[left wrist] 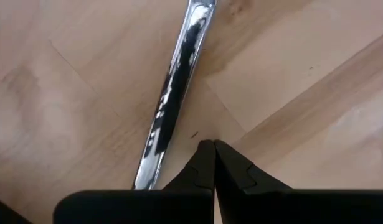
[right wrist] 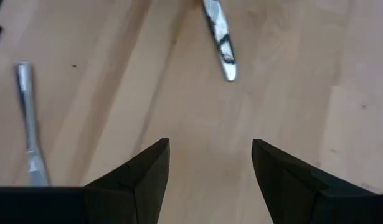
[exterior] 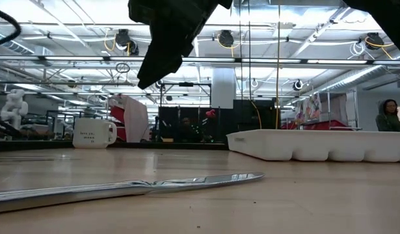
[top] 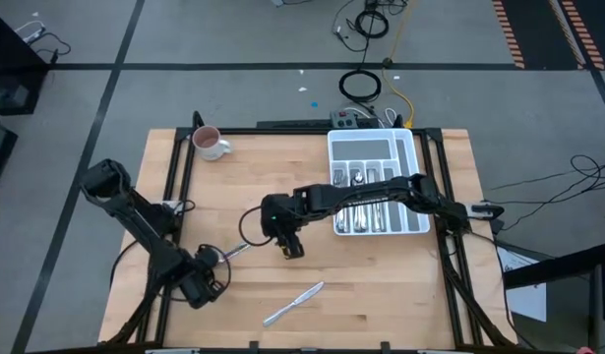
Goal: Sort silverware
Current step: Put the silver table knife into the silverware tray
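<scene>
A slim silver piece of silverware (top: pixel 233 251) lies flat on the wooden table (top: pixel 381 285); its shiny handle (left wrist: pixel 172 99) shows in the left wrist view. My left gripper (left wrist: pixel 210 152) (top: pixel 210 265) points down, shut, with its tips just beside that handle and nothing between them. My right gripper (right wrist: pixel 210 162) (top: pixel 290 246) hovers open over bare wood near the table's middle. A silver knife (top: pixel 294 303) (exterior: pixel 134 188) lies flat near the front edge. In the right wrist view a piece's tip (right wrist: pixel 219 43) and a handle (right wrist: pixel 29 124) show.
A white divided tray (top: pixel 412 157) (exterior: pixel 317 144) holding several pieces of silverware stands at the back right, under my right arm. A white mug (top: pixel 210 144) (exterior: pixel 92 133) stands at the back left. A person (exterior: pixel 388 117) shows in the room beyond the table.
</scene>
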You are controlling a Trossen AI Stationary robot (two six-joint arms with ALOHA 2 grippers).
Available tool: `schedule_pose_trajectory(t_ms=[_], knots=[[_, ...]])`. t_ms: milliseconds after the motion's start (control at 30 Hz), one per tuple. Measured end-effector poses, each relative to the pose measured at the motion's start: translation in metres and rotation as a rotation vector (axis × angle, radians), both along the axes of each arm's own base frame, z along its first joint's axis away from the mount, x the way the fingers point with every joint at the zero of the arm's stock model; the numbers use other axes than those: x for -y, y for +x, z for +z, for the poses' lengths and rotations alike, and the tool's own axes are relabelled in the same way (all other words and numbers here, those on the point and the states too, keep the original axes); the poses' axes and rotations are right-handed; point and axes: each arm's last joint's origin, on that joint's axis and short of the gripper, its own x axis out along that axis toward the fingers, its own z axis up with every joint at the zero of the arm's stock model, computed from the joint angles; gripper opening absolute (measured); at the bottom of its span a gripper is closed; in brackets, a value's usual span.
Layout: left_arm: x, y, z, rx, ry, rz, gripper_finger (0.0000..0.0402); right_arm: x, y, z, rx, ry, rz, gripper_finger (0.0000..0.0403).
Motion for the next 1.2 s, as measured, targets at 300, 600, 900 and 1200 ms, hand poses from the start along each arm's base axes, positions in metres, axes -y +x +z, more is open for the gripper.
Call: schedule_pose_trajectory(t_ms=[300, 600, 900, 1200], knots=[[-0.018, 0.038, 0.033, 0.079, 0.173, 0.036, 0.0, -0.001, -0.006, -0.003, -0.056, -0.002, 0.063, 0.0219], [-0.019, 0.022, 0.034, -0.153, 0.101, 0.05, 0.0, 0.003, -0.007, -0.003, -0.067, -0.016, 0.078, 0.0219], [-0.02, 0.018, 0.014, -0.121, 0.033, 0.107, 0.0, 0.005, -0.009, -0.005, -0.094, -0.028, 0.095, 0.0219], [-0.032, 0.038, 0.005, -0.062, 0.022, 0.205, 0.0, 0.01, -0.011, -0.006, -0.115, -0.027, 0.083, 0.0219]])
